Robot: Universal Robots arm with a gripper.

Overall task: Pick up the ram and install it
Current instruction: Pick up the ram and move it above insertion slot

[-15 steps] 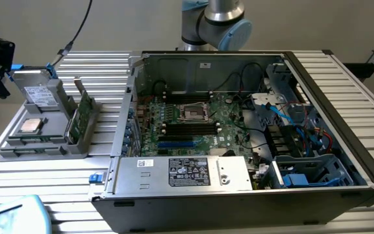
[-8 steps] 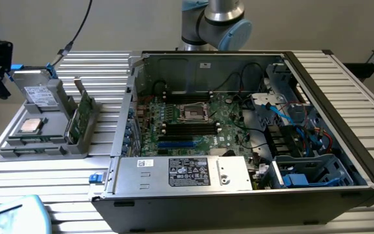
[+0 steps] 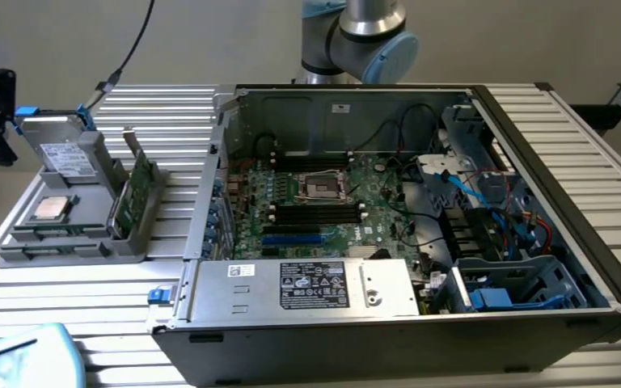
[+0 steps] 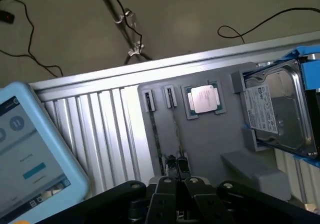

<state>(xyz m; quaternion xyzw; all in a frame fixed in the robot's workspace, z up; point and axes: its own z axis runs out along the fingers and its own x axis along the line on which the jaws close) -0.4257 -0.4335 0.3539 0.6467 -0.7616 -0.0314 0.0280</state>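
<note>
**Work area.** One slatted table [image 3: 95,299] carries one open computer case [image 3: 397,349] and, toward the exterior view's left, one grey holder [image 3: 62,246]. One arm [image 3: 359,32] rises behind the case. Inside the case lie one motherboard [image 3: 381,202] and one power supply [image 3: 300,284]. The black memory slots [image 3: 310,212] sit in two banks, one on either side of the single processor socket [image 3: 322,187]. They appear empty. The number in each bank cannot be counted reliably.

**Holder contents.** The holder carries one hard drive [image 4: 277,108], one processor chip [image 4: 205,98] and the ram [image 4: 156,134]. The ram consists of two thin sticks standing on edge, side by side and apart, each in its own bracket [image 4: 147,99]. One tablet [image 4: 30,149] lies on the table near the holder.

**Tool.** In the wrist view the gripper [image 4: 176,166] is above the holder, at one end of the two sticks. Its fingers [image 4: 170,164] are pressed together with nothing pinched. The ram is not yet picked up.

**Pick procedure.**
1. Spread the jaws first, because closed fingers cannot straddle a stick.
2. Select one stick.
3. Place one finger on each flat face, clear of the neighbouring stick.
4. Grip the upper edge at mid-length so that the board does not tilt.
5. Draw the stick straight out along its bracket. Side load is likely to bind or bend it.
</note>
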